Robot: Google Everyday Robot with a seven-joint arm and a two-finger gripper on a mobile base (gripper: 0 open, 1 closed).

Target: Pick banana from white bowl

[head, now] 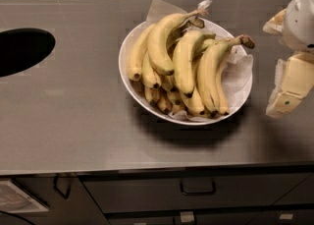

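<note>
Banana lies topmost on other bananas in white bowl, mid grey worktop. Pincer hangs right of the bowl, apart from it; spread wide.

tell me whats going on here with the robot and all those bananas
A robot arm is set to take one banana out of a bowl. Its gripper is at the right edge of the view, beside the white bowl and not touching any fruit. The banana, the big curved one on top of the pile, lies in the bowl on the steel counter.
</note>
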